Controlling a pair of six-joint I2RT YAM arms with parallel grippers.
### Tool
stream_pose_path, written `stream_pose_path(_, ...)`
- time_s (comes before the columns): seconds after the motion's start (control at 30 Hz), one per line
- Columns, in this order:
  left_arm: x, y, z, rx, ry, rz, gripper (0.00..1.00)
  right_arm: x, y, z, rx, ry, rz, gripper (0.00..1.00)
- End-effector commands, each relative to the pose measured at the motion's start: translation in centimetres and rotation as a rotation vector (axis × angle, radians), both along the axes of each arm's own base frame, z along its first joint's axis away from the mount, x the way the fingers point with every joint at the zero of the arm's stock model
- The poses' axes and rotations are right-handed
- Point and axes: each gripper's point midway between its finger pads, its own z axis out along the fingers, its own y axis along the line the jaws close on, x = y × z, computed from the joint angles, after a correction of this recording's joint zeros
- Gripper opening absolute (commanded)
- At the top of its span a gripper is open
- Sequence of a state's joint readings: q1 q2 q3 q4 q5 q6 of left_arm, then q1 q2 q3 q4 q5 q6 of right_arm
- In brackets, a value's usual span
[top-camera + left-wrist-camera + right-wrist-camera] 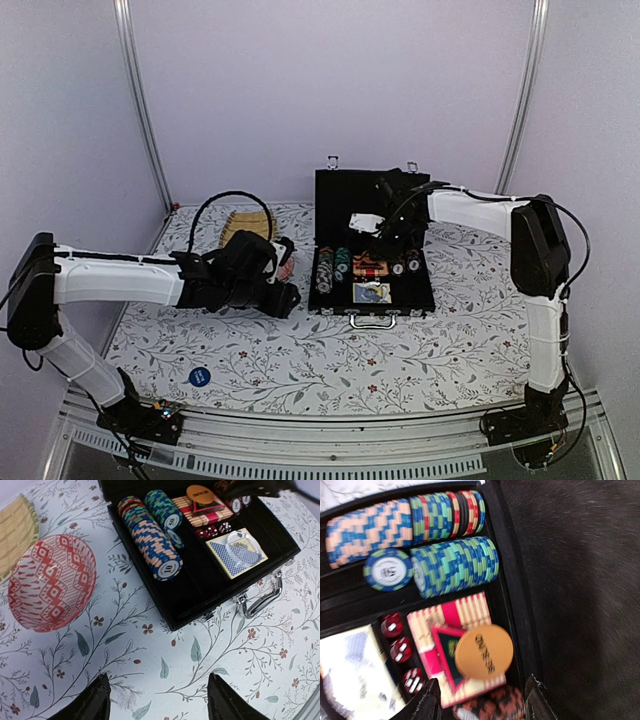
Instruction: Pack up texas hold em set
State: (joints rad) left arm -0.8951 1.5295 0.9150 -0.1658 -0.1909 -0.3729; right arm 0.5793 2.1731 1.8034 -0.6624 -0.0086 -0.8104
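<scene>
Orange round disc (484,652) sits in the open black rectangular briefcase (345,195) under the spread, empty right end effector (480,690), the left end effector (157,685) is spread too, guessing the blue round disc (199,375) on the worktop goes next.

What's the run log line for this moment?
case: open, chips and orange disc inside | left gripper: open, empty, over table | right gripper: open, over case | blue disc: on table, outside case
</scene>
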Motion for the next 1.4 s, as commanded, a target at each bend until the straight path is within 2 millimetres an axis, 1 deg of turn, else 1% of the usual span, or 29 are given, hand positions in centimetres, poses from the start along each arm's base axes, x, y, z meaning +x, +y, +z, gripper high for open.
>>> stream_pose_path(0.0,-0.6,3.6,0.2,0.086,0.104,0.139,0.67,-2.7,-0.9,7.3,0.131,-0.039,-0.033,0.59)
stream_pose_path(0.1,-2.4,5.9,-0.9,0.159,0.2,0.184,0.69,-5.3,-1.9,7.7,0.17,-0.009,-0.043,0.59)
stream_pose_path(0.17,-3.6,7.6,-1.5,0.2,0.261,0.222,0.69,-7.0,-2.7,7.4,0.188,0.01,-0.048,0.59)
stream_pose_path(0.2,-4.2,8.5,-1.9,0.22,0.294,0.244,0.7,-7.9,-3.2,6.7,0.19,0.028,-0.054,0.6)
stream_pose_path(0.33,-6.6,11.3,-3.5,0.257,0.43,0.319,0.72,-10.3,-4.3,6.1,0.248,0.044,-0.064,0.6)
stream_pose_path(0.37,-7.1,11.9,-3.7,0.26,0.456,0.333,0.72,-10.6,-4.4,6.1,0.27,0.037,-0.063,0.6)
stream_pose_path(0.43,-8.0,13.0,-4.2,0.269,0.506,0.367,0.74,-11.7,-4.8,5.0,0.282,0.058,-0.067,0.6)
stream_pose_path(0.53,-9.5,14.8,-5.2,0.284,0.59,0.413,0.76,-12.1,-5.1,4.1,0.275,0.07,-0.066,0.6)
stream_pose_path(0.6,-10.4,15.6,-5.7,0.279,0.638,0.433,0.77,-12.4,-4.9,3.8,0.284,0.086,-0.055,0.6)
stream_pose_path(0.8,-12.7,16.8,-7.1,0.268,0.727,0.466,0.77,-12.5,-4.9,3.3,0.277,0.085,-0.044,0.6)
stream_pose_path(1.03,-13.7,17.4,-8.5,0.286,0.769,0.466,0.77,-12.6,-5.0,2.9,0.273,0.092,-0.04,0.6)
stream_pose_path(1.2,-14.2,17.1,-9.4,0.278,0.804,0.449,0.76,-12.6,-5.2,2.1,0.249,0.097,-0.043,0.6)
stream_pose_path(1.37,-15.0,17.0,-10.0,0.265,0.832,0.446,0.73,-12.6,-5.1,1.9,0.25,0.104,-0.039,0.61)
